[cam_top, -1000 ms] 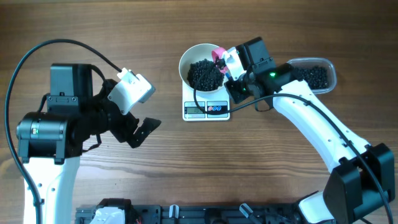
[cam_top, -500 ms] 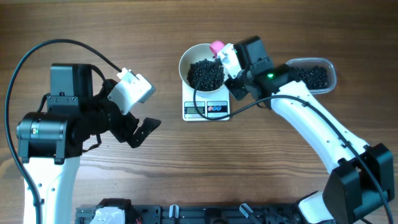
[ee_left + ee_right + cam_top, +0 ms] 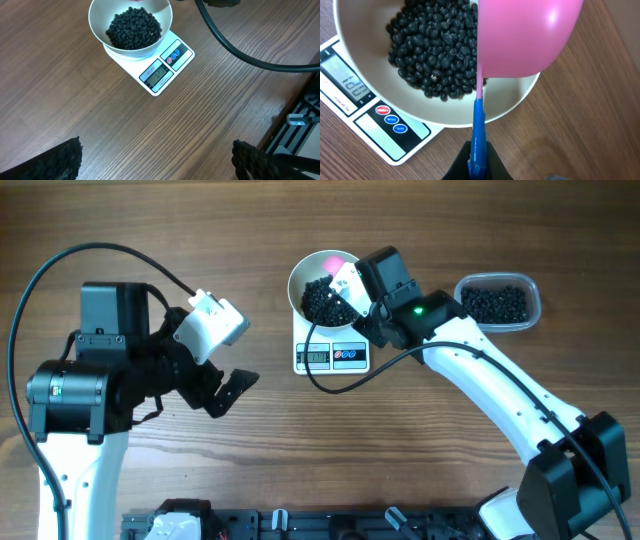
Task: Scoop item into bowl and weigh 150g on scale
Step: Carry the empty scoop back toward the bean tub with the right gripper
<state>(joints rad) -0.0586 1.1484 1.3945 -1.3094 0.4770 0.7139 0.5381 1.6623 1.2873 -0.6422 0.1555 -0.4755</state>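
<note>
Left gripper [image 3: 222, 390]: jaws spread wide, empty, above the table [image 3: 150, 220], well left of the scale.
Scale [image 3: 333, 356]: white, display and buttons on its near edge (digits too small to read).
Bowl [image 3: 296, 280]: white, seated on the scale, holding a heap of black beans [image 3: 322, 302].
Right gripper [image 3: 350, 285]: clamped on the blue handle of a pink scoop [image 3: 525, 35], which hangs over the bowl's right side.
Clear tub [image 3: 537, 300]: far right, more beans inside.

Robotics lab bench: left arm [image 3: 70, 390] and right arm [image 3: 500, 392] mounted at a wood-grain table [image 3: 300, 450]
</note>
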